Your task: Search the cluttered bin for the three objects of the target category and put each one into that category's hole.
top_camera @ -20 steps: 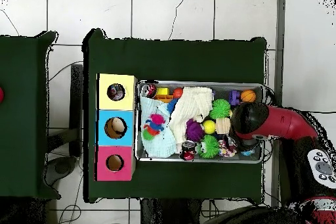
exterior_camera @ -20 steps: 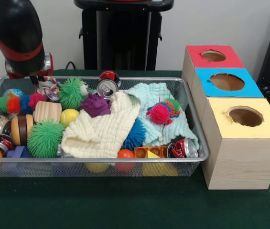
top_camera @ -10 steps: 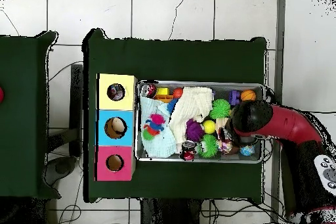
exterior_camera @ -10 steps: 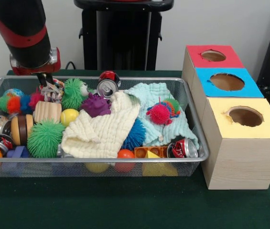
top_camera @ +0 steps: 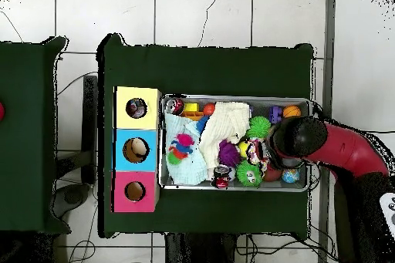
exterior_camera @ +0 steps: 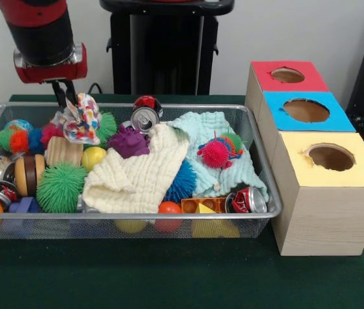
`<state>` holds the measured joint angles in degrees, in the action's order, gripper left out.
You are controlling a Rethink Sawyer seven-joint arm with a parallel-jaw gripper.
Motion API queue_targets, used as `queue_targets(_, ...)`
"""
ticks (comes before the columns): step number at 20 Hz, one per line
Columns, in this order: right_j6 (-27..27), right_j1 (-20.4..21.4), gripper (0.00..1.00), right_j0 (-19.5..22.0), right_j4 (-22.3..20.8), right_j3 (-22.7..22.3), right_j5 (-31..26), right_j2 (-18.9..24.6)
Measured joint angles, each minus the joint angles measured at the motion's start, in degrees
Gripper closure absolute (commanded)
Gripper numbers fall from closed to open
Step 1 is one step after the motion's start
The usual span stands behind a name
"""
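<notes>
The wire mesh bin [exterior_camera: 130,219] holds mixed clutter. My gripper [exterior_camera: 66,102] hangs over the bin's far left part, shut on a crumpled white wad with coloured spots [exterior_camera: 82,120]. The wad hangs from the fingers just above the other toys. In the overhead view the arm's head [top_camera: 297,136] covers the gripper, and the wad [top_camera: 257,150] shows beside it inside the bin [top_camera: 231,96]. The round hole [exterior_camera: 331,156] in the yellow-topped wooden box is at the right, nearest the camera; it also shows in the overhead view [top_camera: 136,108]. No other spotted wads show.
Blue-topped [exterior_camera: 306,110] and red-topped [exterior_camera: 287,75] boxes stand behind the yellow one. In the bin lie a cream cloth [exterior_camera: 136,174], a pale blue cloth [exterior_camera: 210,138], green spiky balls [exterior_camera: 60,187], a purple one [exterior_camera: 129,141], and crushed cans [exterior_camera: 144,118], [exterior_camera: 249,201].
The arm has risen and shifted a little right in the front view. The spotted wad has come up out of the clutter in the gripper.
</notes>
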<state>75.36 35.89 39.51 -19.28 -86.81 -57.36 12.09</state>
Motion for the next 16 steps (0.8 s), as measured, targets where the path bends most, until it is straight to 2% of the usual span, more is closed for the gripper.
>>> queue_targets(1, 0.00, 1.80, 1.00, -0.58, 0.49, -0.82, -0.01, -0.01)
queue_targets(9, 0.00, 7.19, 1.00, -3.41, 1.93, -1.21, -0.02, -0.03)
queue_targets(16, 0.07, 11.51, 1.00, -7.17, 4.94, -1.49, 0.91, -0.65)
